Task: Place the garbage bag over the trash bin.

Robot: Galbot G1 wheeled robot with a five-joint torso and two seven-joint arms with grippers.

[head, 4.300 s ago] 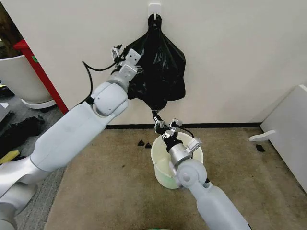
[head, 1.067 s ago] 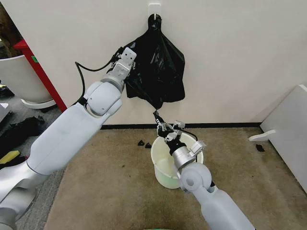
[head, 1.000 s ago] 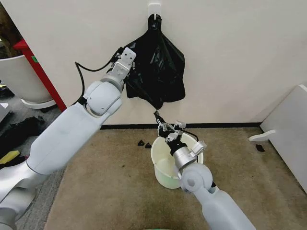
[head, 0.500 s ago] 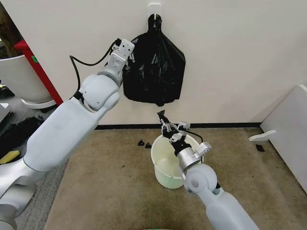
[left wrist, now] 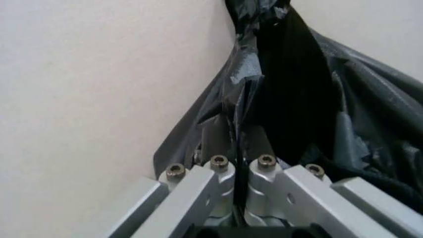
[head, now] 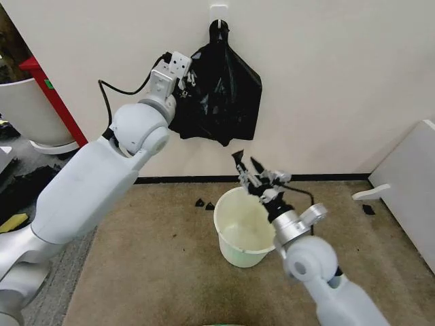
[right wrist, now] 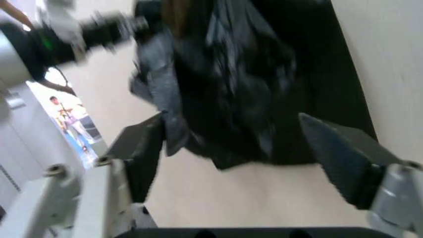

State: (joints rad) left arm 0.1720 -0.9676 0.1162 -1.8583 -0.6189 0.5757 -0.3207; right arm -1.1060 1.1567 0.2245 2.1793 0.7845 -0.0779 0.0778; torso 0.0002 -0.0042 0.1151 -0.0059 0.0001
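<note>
Cream wall (head: 340,75) — black baseboard (head: 326,177), tan carpet (head: 156,265).

My head view is bright and even, with soft shadows on the wall (head: 326,81). My right wrist picture is smeared by motion blur; glare shines on the garbage bag (left wrist: 343,114)

Left pincer (head: 182,76), upper centre of the head view, arm raised, fingers pressed together; right pincer (head: 249,167), lower centre, spread wide.
</note>
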